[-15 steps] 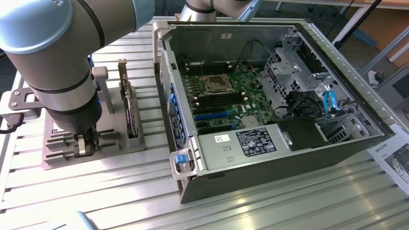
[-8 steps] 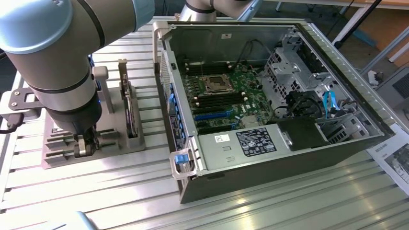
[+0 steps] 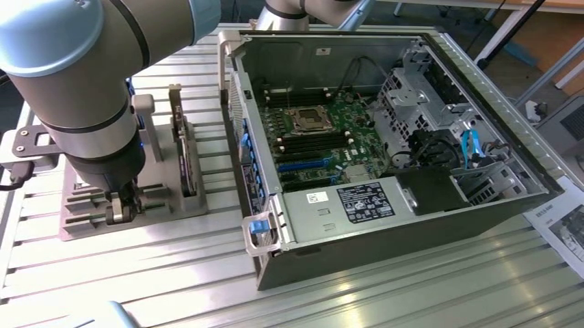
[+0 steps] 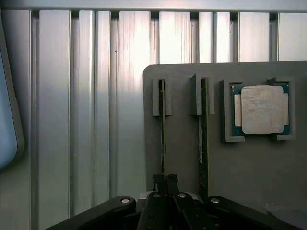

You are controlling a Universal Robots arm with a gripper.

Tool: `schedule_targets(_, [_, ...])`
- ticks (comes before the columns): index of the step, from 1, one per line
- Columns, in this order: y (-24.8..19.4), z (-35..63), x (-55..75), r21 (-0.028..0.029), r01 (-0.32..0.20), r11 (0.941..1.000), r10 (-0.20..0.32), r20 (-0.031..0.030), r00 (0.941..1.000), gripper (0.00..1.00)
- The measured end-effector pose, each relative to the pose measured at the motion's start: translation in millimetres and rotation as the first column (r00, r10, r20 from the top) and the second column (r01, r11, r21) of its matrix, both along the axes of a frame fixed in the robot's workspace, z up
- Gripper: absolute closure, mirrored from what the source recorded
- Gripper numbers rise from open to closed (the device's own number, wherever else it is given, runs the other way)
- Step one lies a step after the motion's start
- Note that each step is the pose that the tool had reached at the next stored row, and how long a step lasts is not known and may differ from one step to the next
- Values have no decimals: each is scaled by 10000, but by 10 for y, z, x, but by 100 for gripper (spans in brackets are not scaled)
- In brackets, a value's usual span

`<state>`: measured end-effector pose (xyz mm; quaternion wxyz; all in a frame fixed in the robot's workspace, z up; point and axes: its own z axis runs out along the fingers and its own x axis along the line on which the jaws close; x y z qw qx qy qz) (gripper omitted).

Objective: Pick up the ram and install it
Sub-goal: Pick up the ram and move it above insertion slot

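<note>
Item: the ram (image 4: 163,139), a thin green strip seen edge-on, standing upright in a slotted rest on the grey fixture (image 4: 240,167), its far end seated between two raised grey posts. Hand (image 4: 165,184): dark fingers drawn close together, pinching the ram around its middle from both sides, with the strip sitting in its slot. Beside it, in the next parallel slot: a second ram strip (image 4: 204,143) of the same kind, upright, apart from the hand. Further along the fixture: a square silver processor chip (image 4: 261,109) on a green board, lying flat in a corner nest. In the exterior view an expansion card (image 3: 185,160) stands upright on the same fixture, on the side nearer the computer case (image 3: 383,249). Fixture rests on the bench (image 4: 96,120), a surface of ribbed aluminium slats. The arm (image 3: 82,82), grey with a rounded joint, reaches straight down over the fixture at the exterior view's left. The computer case lies on the bench at the exterior view's right, open side up, showing a green motherboard (image 3: 333,154) with a processor socket (image 3: 310,119), dark memory slots (image 3: 315,145) alongside it, and a labelled power supply (image 3: 365,201) at the near wall.
</note>
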<state>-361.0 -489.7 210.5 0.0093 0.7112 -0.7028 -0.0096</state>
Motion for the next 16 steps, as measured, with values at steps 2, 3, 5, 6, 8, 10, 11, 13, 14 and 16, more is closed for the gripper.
schedule_targets(2, [0,0,0,0,0,10000,0,-1,10000,88])
schedule_targets(3, [0,2,1,1,0,10000,0,1,10000,88])
schedule_targets(5, [0,16,0,-1,0,10000,0,-1,10000,88])
schedule_targets(6, [0,28,0,0,0,10000,0,0,10000,88])
schedule_targets(8, [0,62,0,-1,0,10000,0,-1,10000,88])
schedule_targets(10, [0,107,0,0,0,10000,0,0,10000,88])
schedule_targets(11, [0,127,0,0,0,10000,0,0,10000,88])
schedule_targets(13, [0,170,0,0,0,10000,0,-1,10000,88])
schedule_targets(14, [0,187,0,0,0,10000,0,0,10000,88])
schedule_targets(16, [0,221,0,0,0,10000,0,0,10000,88])
